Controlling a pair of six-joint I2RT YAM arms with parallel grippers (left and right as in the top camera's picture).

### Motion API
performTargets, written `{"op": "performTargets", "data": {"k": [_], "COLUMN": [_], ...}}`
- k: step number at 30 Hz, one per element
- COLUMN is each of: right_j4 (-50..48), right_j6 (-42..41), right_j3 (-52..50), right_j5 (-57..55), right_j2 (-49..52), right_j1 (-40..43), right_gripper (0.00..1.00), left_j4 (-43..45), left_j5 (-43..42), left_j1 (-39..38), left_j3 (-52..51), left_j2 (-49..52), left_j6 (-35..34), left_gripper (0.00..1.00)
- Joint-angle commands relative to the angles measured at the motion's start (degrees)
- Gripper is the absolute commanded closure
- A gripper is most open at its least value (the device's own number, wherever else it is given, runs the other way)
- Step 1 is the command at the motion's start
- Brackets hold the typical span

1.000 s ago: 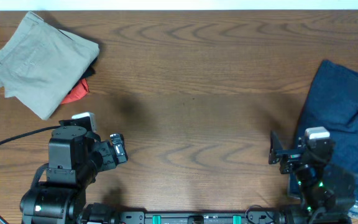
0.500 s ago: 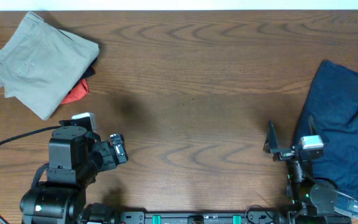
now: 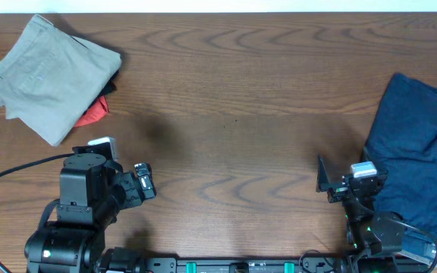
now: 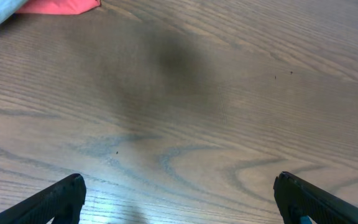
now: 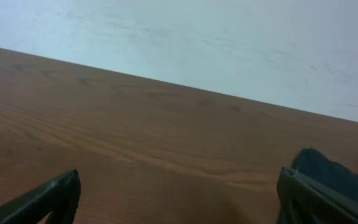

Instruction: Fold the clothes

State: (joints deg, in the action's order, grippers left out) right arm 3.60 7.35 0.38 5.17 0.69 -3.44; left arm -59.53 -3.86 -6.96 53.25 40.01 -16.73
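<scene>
Left hand (image 4: 178,188), right hand (image 5: 179,186) both spread apart, wood-grain table (image 3: 234,114), pale wall (image 5: 197,37) beyond

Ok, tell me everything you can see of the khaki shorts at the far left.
The khaki shorts are light beige cotton-looking fabric, folded into a compact, roughly rectangular bundle lying flat and skewed at the table's far left corner. Seam lines show on top. An orange-red piece and a black piece poke out from under its right edge. Nothing else touches it.
</scene>
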Motion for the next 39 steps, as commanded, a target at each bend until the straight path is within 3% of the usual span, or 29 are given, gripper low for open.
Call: {"op": "performTargets", "data": {"k": [1, 27, 33, 39], "right_j4": [0.13, 0.13, 0.13, 0.13], "right_j6": [-1.09, -1.09, -1.09, -1.09], "right_j3": [-0.07, -0.07, -0.07, -0.07], "right_j5": [0.68, 0.68, 0.68, 0.68], "right_j2": [-0.39, -0.37, -0.37, -0.37], "right_j1": [1.14, 1.14, 1.14, 1.14], "right_gripper": [0.01, 0.01, 0.01, 0.01], "left_j4": [0.07, 0.11, -1.11, 9.16], "left_j5": [0.87, 0.87, 4.63, 9.64], "left_j1": [-0.20, -0.20, -0.35, -0.35], "left_j3": [0.04, 0.04, -1.51, -13.62], "left_j2": [0.02, -0.04, -4.55, -16.31], "left_j6": [-0.33, -0.33, 2.95, 3.23], "left_gripper": [0.02, 0.02, 0.02, 0.02]}}
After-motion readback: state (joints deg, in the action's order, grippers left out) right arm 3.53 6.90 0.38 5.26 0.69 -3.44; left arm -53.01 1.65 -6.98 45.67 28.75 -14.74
